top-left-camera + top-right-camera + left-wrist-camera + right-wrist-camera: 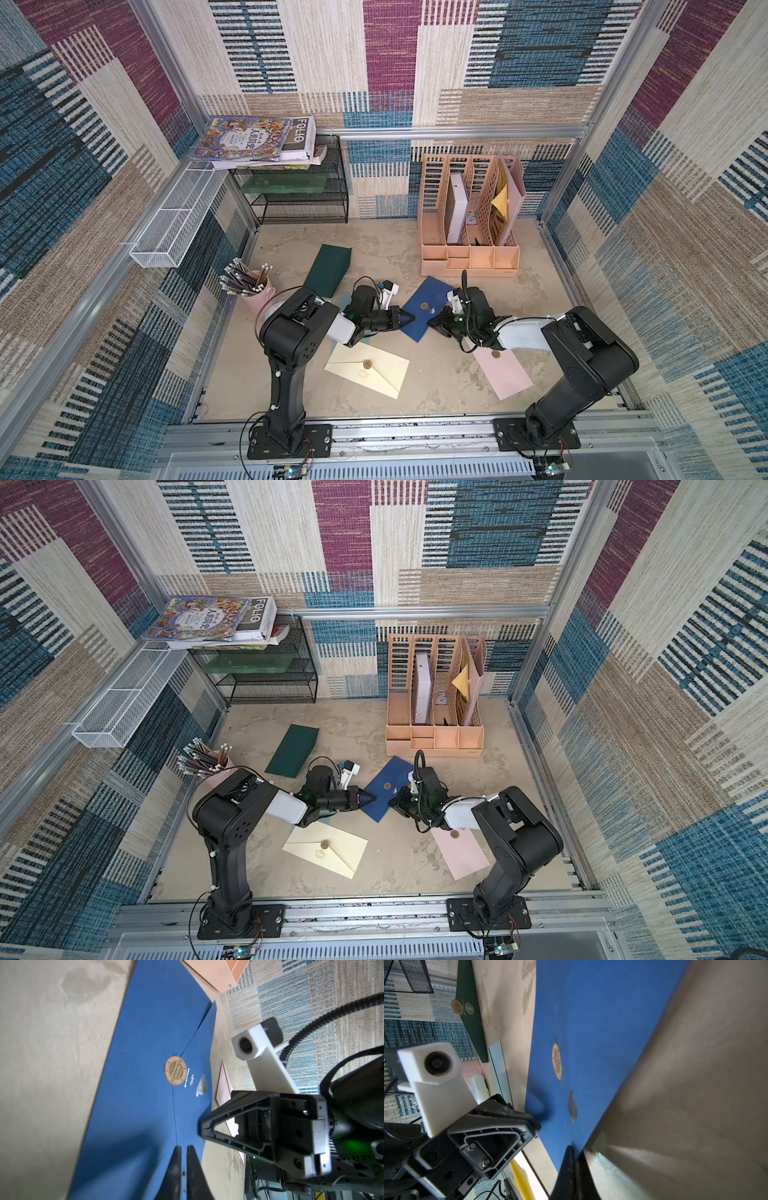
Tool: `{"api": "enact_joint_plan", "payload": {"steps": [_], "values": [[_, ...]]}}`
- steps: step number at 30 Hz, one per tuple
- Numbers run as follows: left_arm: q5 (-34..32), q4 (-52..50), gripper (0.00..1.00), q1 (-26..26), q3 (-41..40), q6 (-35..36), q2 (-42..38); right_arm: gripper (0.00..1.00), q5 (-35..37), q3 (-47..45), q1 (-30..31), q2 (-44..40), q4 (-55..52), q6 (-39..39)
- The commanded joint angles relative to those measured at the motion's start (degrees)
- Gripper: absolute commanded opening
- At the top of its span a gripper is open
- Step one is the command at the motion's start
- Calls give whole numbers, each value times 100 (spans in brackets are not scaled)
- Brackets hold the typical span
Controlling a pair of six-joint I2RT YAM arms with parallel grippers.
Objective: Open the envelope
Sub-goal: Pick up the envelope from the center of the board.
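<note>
I am working the flat blue paper envelope (424,307), which lies on the mottled beige tabletop (415,382) between my 2 arms, in front of the peach plastic file organiser (469,216). Its pointed flap is folded down and pinned by a round gold seal sticker (175,1073); beside the seal I see a pale scuff or torn patch (201,1086).

My left gripper (182,1149) sits over 1 edge of the envelope with its black fingers nearly together. The left wrist view shows only a thin gap between them, and I cannot tell whether they pinch the paper or just press on it. My right gripper (576,1152) is closed at the opposite edge, and in the right wrist view the blue edge appears to run right between its tips, so I judge that it is nipping the paper.

I expect this to handle as light, thin card stock: stiff enough to hold a crease, but quick to buckle, slide on the smooth table, or tear at the seal. I would hold the body down at 1 edge and take the flap by its free edge near the sticker, peeling slowly.

Other envelopes lie near: a cream one (368,370), a pink one (505,372) and a dark green one (328,270).
</note>
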Motion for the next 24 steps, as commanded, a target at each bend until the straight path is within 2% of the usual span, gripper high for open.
{"api": "enact_joint_plan", "payload": {"steps": [1,4,8,12,16,21,24], "values": [[-147,-778,17,14,30,316,-422,0,-152,64,9,-206,-103,-352],[-32,-1371,24,35,320,603,-931,0,-353,108,0,-594,-524,-715],[98,-2060,28,104,679,987,-1515,0,-424,183,-66,-1274,-1280,-1260],[413,-2128,32,324,716,1056,-1946,0,-737,307,-159,-1793,-1891,-1741],[937,-1874,36,595,602,982,-2204,0,-1283,341,-233,-2272,-2199,-2181],[1823,-351,43,887,318,160,-2269,0,-2303,378,-407,-2790,-2316,-2658],[2113,-203,44,915,379,45,-2315,0,-2654,347,-490,-3120,-2261,-2776]]}}
